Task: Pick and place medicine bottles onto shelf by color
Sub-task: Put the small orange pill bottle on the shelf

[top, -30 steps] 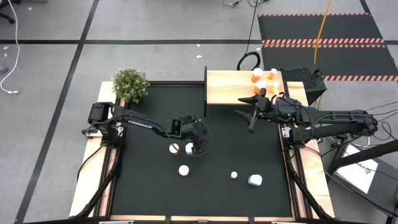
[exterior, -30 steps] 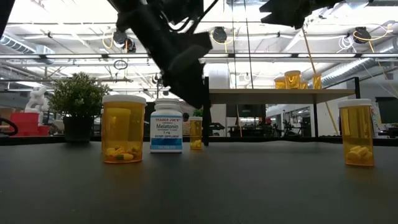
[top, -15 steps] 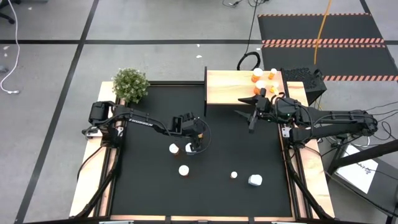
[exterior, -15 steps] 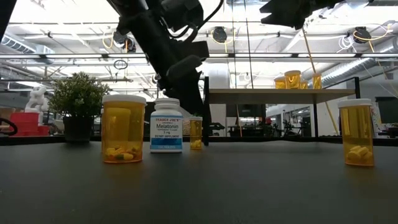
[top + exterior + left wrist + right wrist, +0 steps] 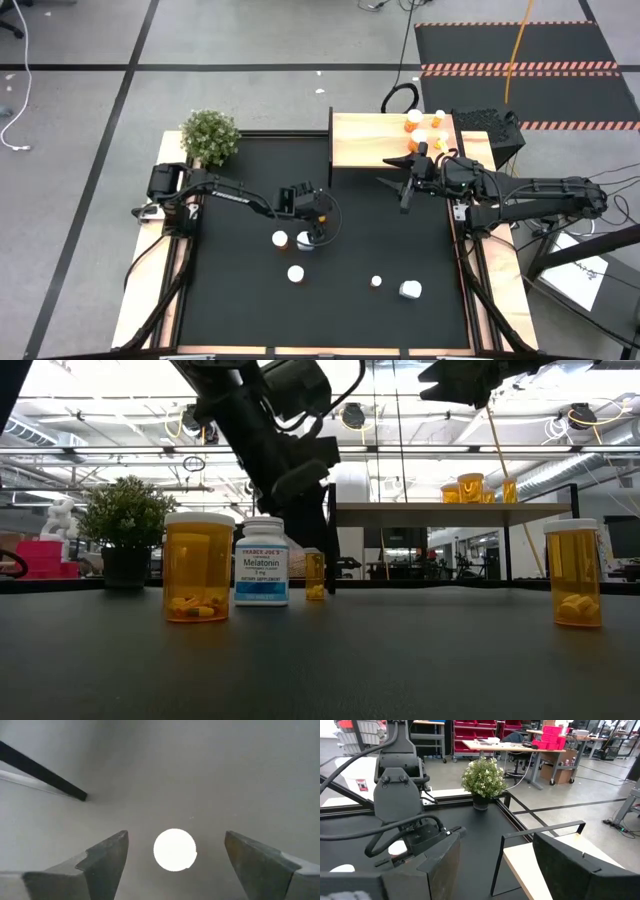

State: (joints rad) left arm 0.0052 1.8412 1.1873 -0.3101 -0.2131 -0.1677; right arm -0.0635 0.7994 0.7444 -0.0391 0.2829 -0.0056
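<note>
**Left arm lines up over a bottle cap**

While the right gripper (image 5: 403, 192) waits with jaws apart beside the pale flat-topped wooden shelf (image 5: 365, 141), the left gripper (image 5: 313, 231) hangs above a small bottle on the black mat (image 5: 240, 300). From its wrist camera, its matte dark wedge fingers (image 5: 107, 857) stand wide apart either side of a round white cap (image 5: 174, 849), touching nothing. This looks like the approach before a pick; next it should descend straight and close evenly on the smooth cylinder. Nearby stand a white melatonin bottle with a bluish label (image 5: 261, 563) and a translucent amber pill bottle (image 5: 198, 566). Several amber bottles (image 5: 424, 130) already crowd the shelf's far end.
</note>
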